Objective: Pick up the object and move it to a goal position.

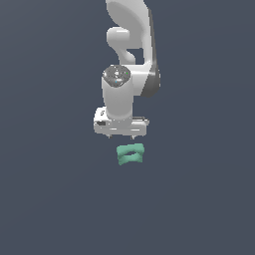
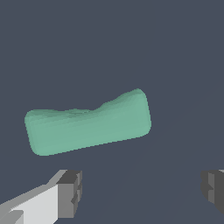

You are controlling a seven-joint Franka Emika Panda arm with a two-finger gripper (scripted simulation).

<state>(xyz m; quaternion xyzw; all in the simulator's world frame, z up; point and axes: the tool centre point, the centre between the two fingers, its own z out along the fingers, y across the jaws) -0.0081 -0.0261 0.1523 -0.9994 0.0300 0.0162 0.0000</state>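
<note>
Teal-green block (image 1: pixel 130 154), white arm (image 1: pixel 124 74)

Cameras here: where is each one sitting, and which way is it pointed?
Exterior view: off the arm, exact spot unknown; faces the white arm, its tool and the teal block just beyond the tool.
Wrist view: mounted on the wrist, looking out past the tool at the block; only the two finger pads show, spread apart, not touching the block.
Shared: both show the teal block and the tool.
</note>
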